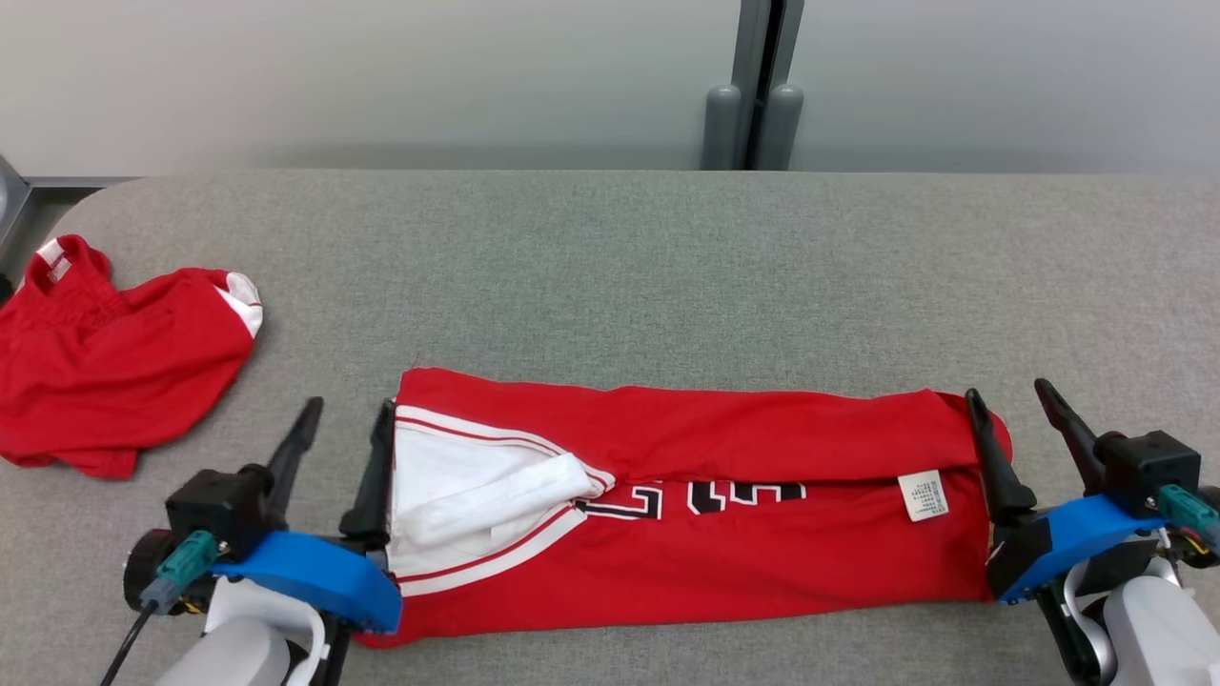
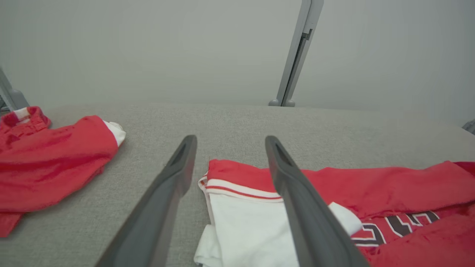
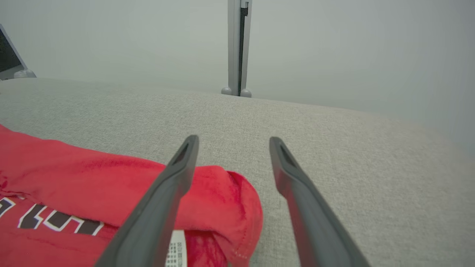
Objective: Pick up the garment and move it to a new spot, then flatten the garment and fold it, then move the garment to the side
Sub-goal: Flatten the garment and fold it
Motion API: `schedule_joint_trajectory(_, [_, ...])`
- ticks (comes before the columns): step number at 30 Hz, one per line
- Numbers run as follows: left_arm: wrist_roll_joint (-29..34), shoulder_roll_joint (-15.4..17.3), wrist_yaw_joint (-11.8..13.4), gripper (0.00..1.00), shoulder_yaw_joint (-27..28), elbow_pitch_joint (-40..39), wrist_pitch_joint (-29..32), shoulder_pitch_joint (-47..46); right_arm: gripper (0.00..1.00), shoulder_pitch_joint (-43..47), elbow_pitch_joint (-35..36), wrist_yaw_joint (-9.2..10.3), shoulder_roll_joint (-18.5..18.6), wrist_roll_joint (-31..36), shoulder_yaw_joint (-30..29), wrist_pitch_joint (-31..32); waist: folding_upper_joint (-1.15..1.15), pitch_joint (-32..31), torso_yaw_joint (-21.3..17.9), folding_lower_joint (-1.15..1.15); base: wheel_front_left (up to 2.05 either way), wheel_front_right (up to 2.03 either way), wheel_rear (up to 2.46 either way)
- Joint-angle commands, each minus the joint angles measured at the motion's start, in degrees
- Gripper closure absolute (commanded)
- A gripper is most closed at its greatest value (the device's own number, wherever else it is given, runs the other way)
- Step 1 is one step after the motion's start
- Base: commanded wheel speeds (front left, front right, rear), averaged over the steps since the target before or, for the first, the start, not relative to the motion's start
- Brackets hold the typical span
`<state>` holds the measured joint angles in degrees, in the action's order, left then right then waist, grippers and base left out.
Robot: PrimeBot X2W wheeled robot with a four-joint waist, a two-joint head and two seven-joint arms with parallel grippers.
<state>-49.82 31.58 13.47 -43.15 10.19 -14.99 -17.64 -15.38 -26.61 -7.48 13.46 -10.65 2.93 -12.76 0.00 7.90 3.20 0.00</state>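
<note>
Lying folded, the garment (image 1: 686, 572) has each end straddled by spread jaws.

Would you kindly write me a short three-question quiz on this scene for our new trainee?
1. True or false: the left gripper is shut on the folded jersey.
2. Which end of the jersey carries the white label? A) the robot's left B) the robot's right
3. Fill in: a second red garment lies crumpled at the table's far ____.
Key: 1 false; 2 B; 3 left.
</note>
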Motion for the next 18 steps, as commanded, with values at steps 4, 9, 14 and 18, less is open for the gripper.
schedule_joint_trajectory(4, [7.9,-3.7,0.8,0.00,9.6,-2.9,-0.3,4.2,0.00,0.0,-0.4,-0.03,-1.0,-0.5,-2.1,2.8,0.00,0.4,0.4,0.00,0.00,0.00,0.00])
schedule_joint_trajectory(9, [15.5,-8.1,-0.8,0.00,18.4,-4.7,-0.3,7.7,0.00,0.4,-2.9,-0.03,-2.5,-0.6,-3.8,5.8,0.00,0.9,1.2,0.00,0.00,0.00,0.00])
schedule_joint_trajectory(14, [20.9,-12.3,-2.8,0.00,25.8,-5.5,-0.3,10.6,0.00,1.0,-5.2,-0.03,-4.0,-0.9,-4.8,6.9,0.00,1.4,1.5,0.00,0.00,0.00,0.00])
schedule_joint_trajectory(18, [24.5,-15.1,-4.7,0.00,29.9,-5.0,-0.3,12.2,0.00,1.4,-7.2,-0.03,-5.0,-0.7,-5.4,7.3,0.00,1.6,1.6,0.00,0.00,0.00,0.00])
